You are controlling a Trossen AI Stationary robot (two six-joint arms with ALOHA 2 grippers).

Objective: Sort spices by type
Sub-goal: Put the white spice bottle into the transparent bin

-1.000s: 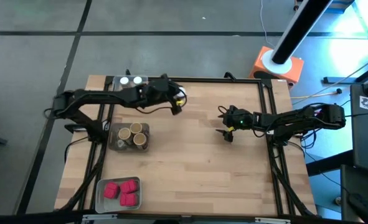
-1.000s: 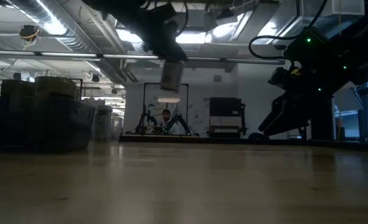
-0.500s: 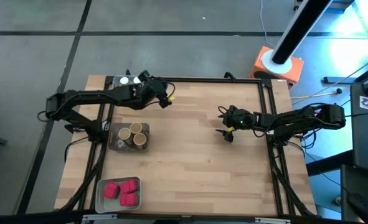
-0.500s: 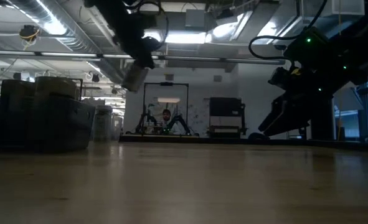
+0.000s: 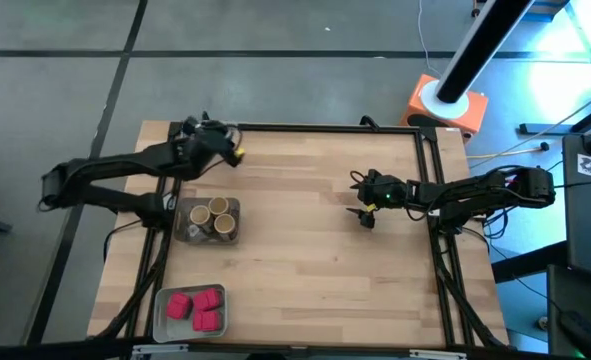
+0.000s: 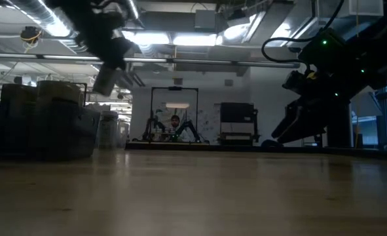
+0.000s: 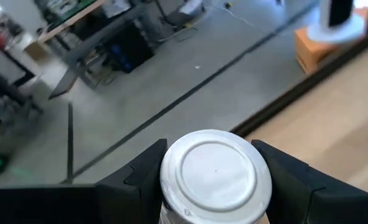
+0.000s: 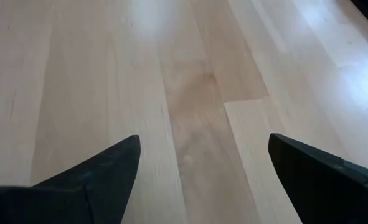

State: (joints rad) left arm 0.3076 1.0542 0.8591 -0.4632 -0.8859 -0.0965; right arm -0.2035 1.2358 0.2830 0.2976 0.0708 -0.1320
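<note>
Trays (image 5: 188,231) beside left gripper (image 5: 215,143)

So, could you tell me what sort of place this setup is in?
Probably a robotics lab or workshop: exposed ceiling ducts, a polished concrete floor, and a second arm rig with a person seated behind it.

Right hand (image 8: 199,177) fingers (image 8: 96,177) spread wide over bare light wood table (image 8: 190,81), nothing between.

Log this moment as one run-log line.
left gripper: shut on white-lid jar, above table's far left corner | right gripper: open, empty, over bare table | tan-lid jars, pink boxes: in trays
</note>
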